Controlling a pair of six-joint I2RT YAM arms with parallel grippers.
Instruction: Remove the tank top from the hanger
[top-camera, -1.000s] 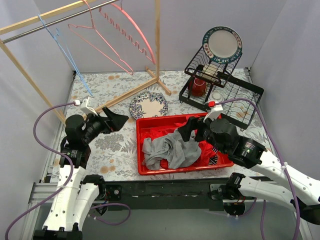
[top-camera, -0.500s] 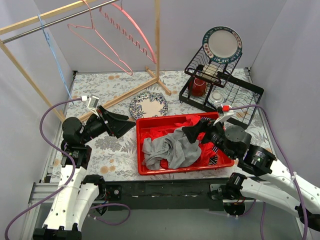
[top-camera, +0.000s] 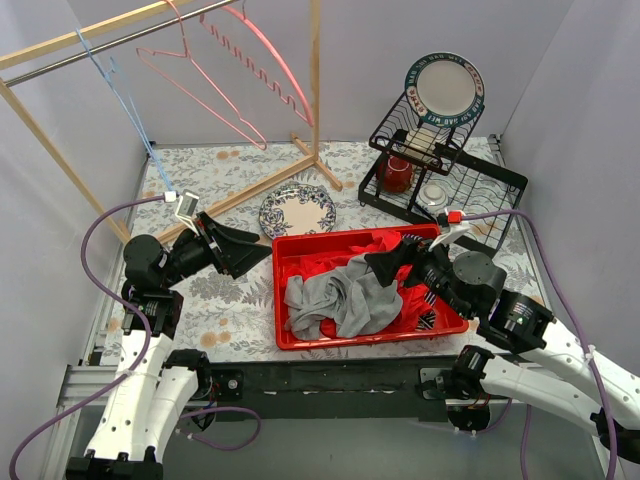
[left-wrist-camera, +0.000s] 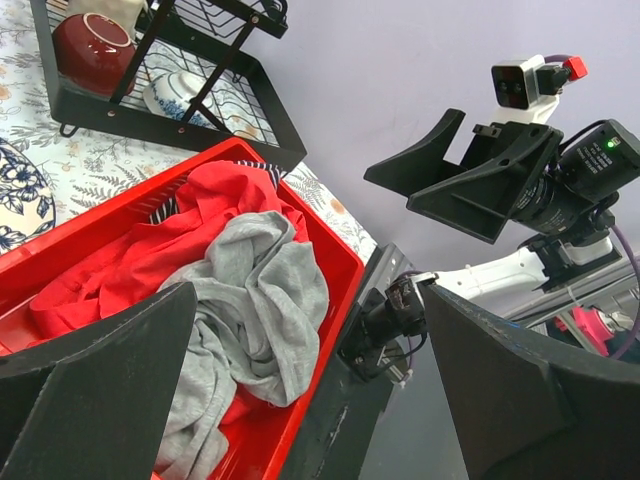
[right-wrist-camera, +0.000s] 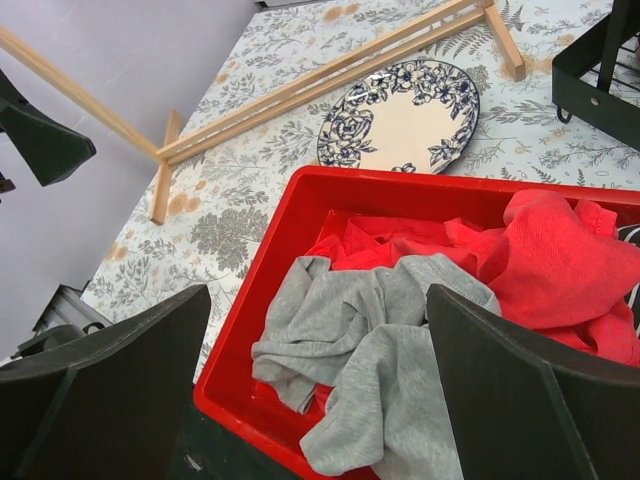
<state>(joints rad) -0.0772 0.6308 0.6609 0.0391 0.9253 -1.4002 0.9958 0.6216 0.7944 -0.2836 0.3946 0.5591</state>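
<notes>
A grey tank top (top-camera: 345, 300) lies crumpled in a red bin (top-camera: 300, 343), on top of a red garment (top-camera: 375, 245). It also shows in the left wrist view (left-wrist-camera: 250, 290) and in the right wrist view (right-wrist-camera: 400, 340). A blue hanger (top-camera: 130, 110), a pink hanger (top-camera: 195, 85) and a red hanger (top-camera: 265, 60) hang bare on the rail (top-camera: 100, 40). My left gripper (top-camera: 240, 250) is open and empty, left of the bin. My right gripper (top-camera: 395, 262) is open and empty, above the bin's right half.
A wooden rack base (top-camera: 250, 190) crosses the flowered table. A patterned plate (top-camera: 298, 210) lies flat behind the bin. A black dish rack (top-camera: 440, 170) at the back right holds a plate (top-camera: 445, 88), a red cup (top-camera: 397, 175) and a small bowl.
The blue hanger is swinging on the rail. My left gripper has swung right toward the bin and my right gripper has shifted only slightly; both have been still for the last half second.
</notes>
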